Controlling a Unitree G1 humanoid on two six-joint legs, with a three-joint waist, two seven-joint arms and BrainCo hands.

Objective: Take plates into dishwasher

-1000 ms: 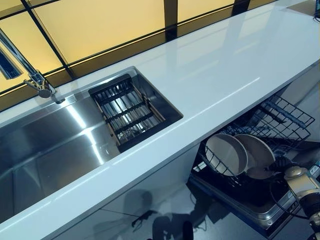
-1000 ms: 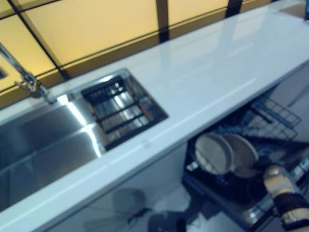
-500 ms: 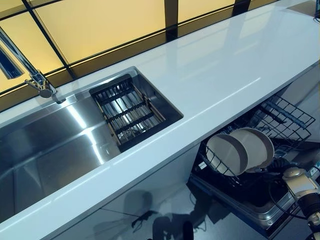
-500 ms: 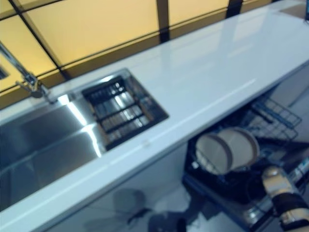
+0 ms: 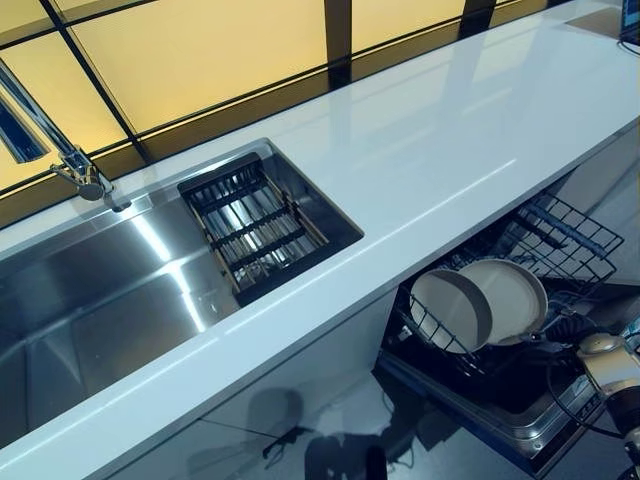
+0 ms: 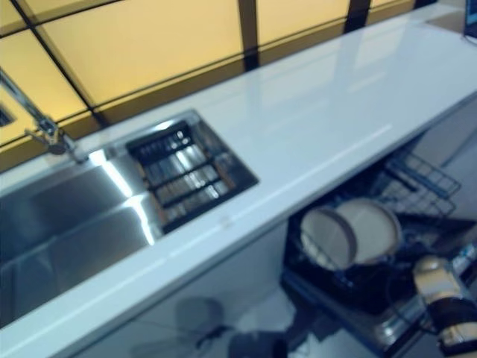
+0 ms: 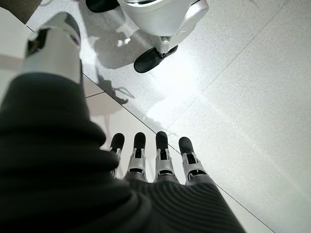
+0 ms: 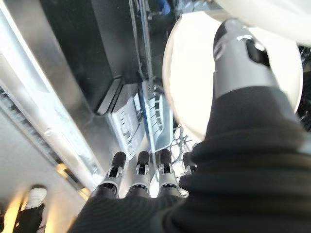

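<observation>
1. Two cream plates stood on edge, side by side, in the wire rack (image 5: 560, 235) of the open dishwasher (image 5: 520, 420) below the white worktop (image 5: 430, 150).
2. The left plate (image 5: 450, 310) leaned close against the right plate (image 5: 512, 298), the left one overlapping the right one's face; both sat at the near-left end of the rack.
3. The right hand (image 8: 146, 182) hung just beside the plates, low at the dishwasher's front, and in the eye views it showed at the lower right edge.
4. In the right wrist view its fingers (image 8: 140, 170) lay straight and apart in a row, with nothing between them, over the rack's grey plastic fittings.
5. The thumb (image 8: 238, 58) stood apart from the fingers, seen in front of the pale face of one plate; whether it touched the plate could not be told.
6. The left hand (image 7: 155, 165) showed only in its own wrist view, fingers straight and relaxed over the pale speckled floor (image 7: 252, 97), holding nothing.
7. On the worktop's left, the steel sink (image 5: 100, 310) held a slatted drain basket (image 5: 255, 225) at its right end.
8. A chrome tap (image 5: 75, 170) rose at the back of the sink, in front of the amber window panels (image 5: 200, 50)
</observation>
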